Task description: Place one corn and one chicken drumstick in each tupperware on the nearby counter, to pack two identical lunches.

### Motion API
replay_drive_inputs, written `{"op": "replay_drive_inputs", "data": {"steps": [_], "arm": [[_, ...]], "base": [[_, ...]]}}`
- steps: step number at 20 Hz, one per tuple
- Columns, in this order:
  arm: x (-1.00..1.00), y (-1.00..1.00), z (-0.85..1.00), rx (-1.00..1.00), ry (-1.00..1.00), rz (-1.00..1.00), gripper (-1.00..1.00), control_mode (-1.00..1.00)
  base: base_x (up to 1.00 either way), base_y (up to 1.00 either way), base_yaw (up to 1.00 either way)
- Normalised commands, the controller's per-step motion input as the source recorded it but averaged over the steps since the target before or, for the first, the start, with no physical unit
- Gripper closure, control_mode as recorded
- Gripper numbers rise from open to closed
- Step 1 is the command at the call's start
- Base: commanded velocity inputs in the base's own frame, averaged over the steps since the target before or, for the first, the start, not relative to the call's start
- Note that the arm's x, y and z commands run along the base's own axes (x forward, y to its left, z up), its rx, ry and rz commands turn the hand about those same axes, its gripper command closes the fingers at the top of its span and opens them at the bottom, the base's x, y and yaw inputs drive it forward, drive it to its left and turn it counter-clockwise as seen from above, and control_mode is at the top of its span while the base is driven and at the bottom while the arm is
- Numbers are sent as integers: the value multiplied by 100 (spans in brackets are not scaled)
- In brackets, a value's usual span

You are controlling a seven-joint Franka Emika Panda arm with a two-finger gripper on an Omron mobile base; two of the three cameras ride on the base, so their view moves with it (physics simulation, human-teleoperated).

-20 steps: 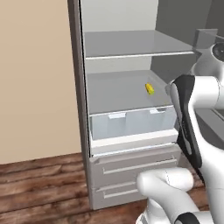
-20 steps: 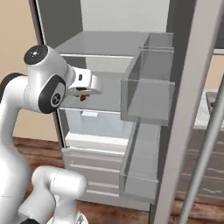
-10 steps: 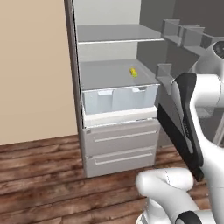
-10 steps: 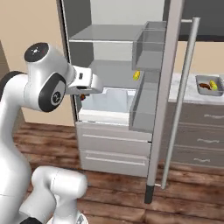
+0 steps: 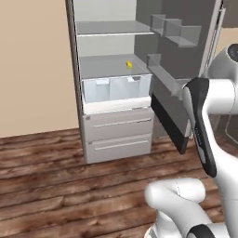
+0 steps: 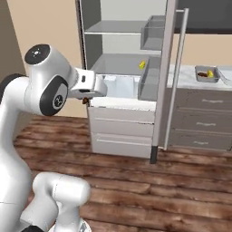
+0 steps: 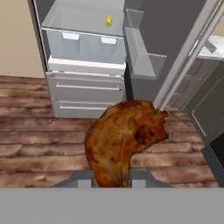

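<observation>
Gripper (image 7: 108,183) fingers clamped on drumstick (image 7: 124,138) over wood floor (image 5: 42,186); open fridge (image 5: 111,83) w/ corn (image 5: 129,65) on shelf's right side; door (image 6: 163,77) betw. arm & counter (image 6: 190,79) tray (image 6: 206,74).

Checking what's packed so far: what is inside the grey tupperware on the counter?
The grey tupperware holds something yellow beside something brown, probably corn and a drumstick; too small to confirm. Its near wall hides the bottom.

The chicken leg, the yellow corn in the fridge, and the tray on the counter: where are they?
Chicken leg (image 7: 124,138), hand view, middle of the browned meat.
Corn (image 5: 129,65), left base view, middle of the yellow cob on the fridge shelf.
Tray (image 6: 198,73), right base view, its left rim.
</observation>
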Motion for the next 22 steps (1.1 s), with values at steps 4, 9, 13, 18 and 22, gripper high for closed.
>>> {"op": "replay_drive_inputs", "data": {"steps": [4,9,13,18,22], "arm": [[0,0,0,0,0,0,100,100],[0,0,0,0,0,0,100,100],[0,0,0,0,0,0,100,100],[0,0,0,0,0,0,100,100],[0,0,0,0,0,0,100,100]], "base": [[-52,-40,-24],[-23,-40,-27],[-25,-58,-26],[-25,-64,-29],[-13,-63,-32]]}}
